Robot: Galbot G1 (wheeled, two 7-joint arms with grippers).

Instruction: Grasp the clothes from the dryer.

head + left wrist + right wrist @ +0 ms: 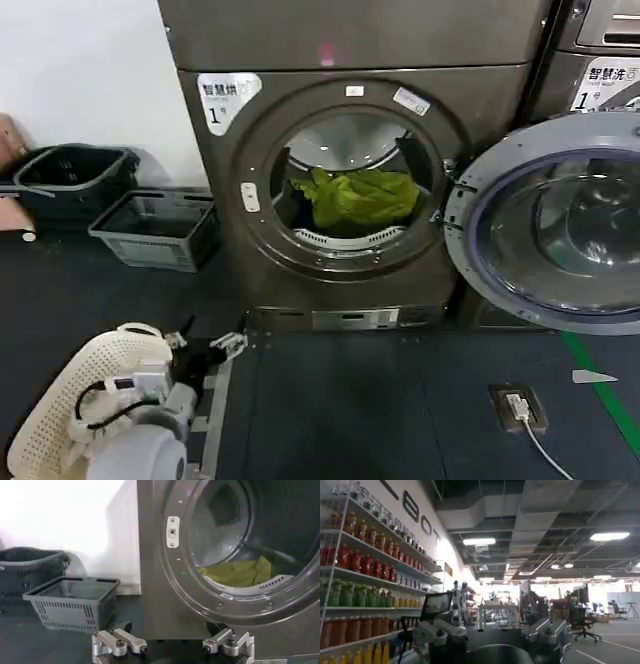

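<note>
The left gripper [172, 646] hangs low before the dryer [250, 250], fingers [120, 642] released. Beyond, the clothes [358, 198] lie inside the dryer's drum. The right gripper [495, 632], turned toward shelves [365, 575], has fingers spread.

A white wall [85, 80] is standing behind two dark grey plastic baskets [158, 228], which are sitting side by side on the dark floor [380, 400]. A green stripe [600, 385] is running along the floor, with a floor socket [516, 407] and its white cable lying just beside it. Elsewhere, shelves of bottled drinks [365, 570] are lining a white wall, ceiling lights [482, 541] are glowing overhead, and office chairs [580, 620] are waiting far back.
</note>
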